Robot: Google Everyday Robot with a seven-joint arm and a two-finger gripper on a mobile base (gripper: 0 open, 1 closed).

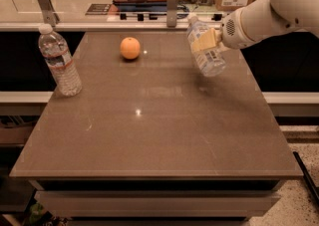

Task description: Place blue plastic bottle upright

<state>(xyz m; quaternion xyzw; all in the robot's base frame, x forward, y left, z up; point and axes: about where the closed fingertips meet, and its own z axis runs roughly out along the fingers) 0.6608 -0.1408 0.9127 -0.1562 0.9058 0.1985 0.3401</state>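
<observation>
beige end effector (205,41) around blue plastic bottle (212,61)

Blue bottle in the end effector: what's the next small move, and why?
Probably close the end effector, then rotate the wrist to bring the blue bottle vertical, base down, before lowering. The end effector is opening around it above the right rear part of the table, and it hangs tilted, cap toward the upper left, base toward the lower right. Set down like this, it would likely tip over.
</observation>
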